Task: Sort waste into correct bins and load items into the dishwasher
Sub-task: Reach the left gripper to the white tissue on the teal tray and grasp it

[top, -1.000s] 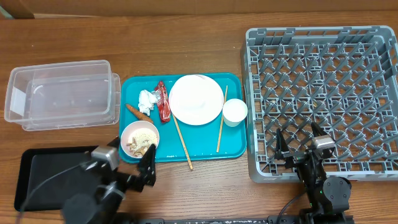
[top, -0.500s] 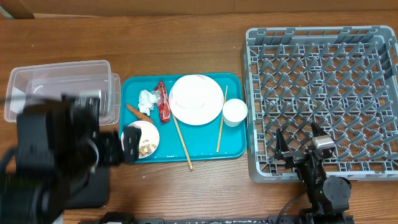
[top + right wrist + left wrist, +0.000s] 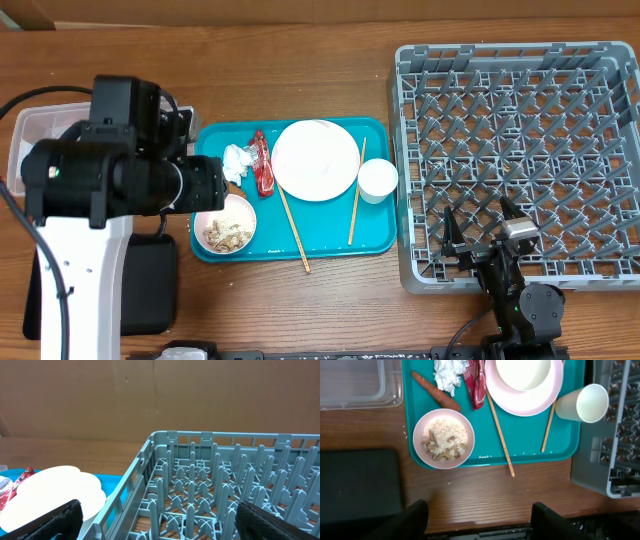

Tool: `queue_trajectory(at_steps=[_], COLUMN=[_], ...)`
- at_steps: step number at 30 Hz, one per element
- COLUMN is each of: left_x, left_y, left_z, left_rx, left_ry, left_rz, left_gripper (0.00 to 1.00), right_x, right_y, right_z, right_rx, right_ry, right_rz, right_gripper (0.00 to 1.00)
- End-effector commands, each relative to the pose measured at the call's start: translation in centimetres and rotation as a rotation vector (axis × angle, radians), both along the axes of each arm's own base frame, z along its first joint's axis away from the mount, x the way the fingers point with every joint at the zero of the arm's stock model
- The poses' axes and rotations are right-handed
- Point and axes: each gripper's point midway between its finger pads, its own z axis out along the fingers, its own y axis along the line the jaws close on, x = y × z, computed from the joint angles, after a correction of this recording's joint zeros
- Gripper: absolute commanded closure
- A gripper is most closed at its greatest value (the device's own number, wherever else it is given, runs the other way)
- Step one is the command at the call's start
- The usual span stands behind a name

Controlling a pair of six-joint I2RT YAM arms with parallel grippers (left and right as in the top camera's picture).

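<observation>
- Left tool (image 3: 479,508): spread, empty, above the surface (image 3: 470,491) beside the teal tray (image 3: 530,455).
- Pink bowl (image 3: 417,435): on that tray, holding rice (image 3: 449,434) and scraps (image 3: 440,451).
- Right tool (image 3: 159,510): spread, seemingly empty, over grey rack (image 3: 215,475).

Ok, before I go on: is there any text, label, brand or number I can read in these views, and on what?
Nothing reads clearly in any view.
red snack wrapper: any print is too blurred to read.
teal tray: a faint row of small white marks near its front edge, too small to read.
white cup, dish rack, clear tub: no markings seen.
</observation>
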Motion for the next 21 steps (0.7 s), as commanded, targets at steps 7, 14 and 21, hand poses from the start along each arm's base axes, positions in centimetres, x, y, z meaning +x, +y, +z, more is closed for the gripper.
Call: queue_trajectory(at_steps=[7, 14, 21], left_x=[3.5, 4.4, 4.9], left_y=[1.6, 1.5, 1.5], left_z=[-1.8, -5.5, -10.2], left_rx=[0.050, 0.046, 0.048], left_ry=[0.041, 0.109, 0.150], left_rz=[0.187, 0.242, 0.258], left_gripper=[0.31, 0.31, 0.32], right_x=[0.0, 0.0, 0.0], right_y=[0.0, 0.0, 0.0], right_z=[-0.1, -0.1, -0.1], right_rx=[-0.003, -0.003, -0.003], right_ry=[-0.007, -0.007, -0.007], right_rz=[0.001, 0.001, 0.001], right_gripper=[0.00, 0.00, 0.00])
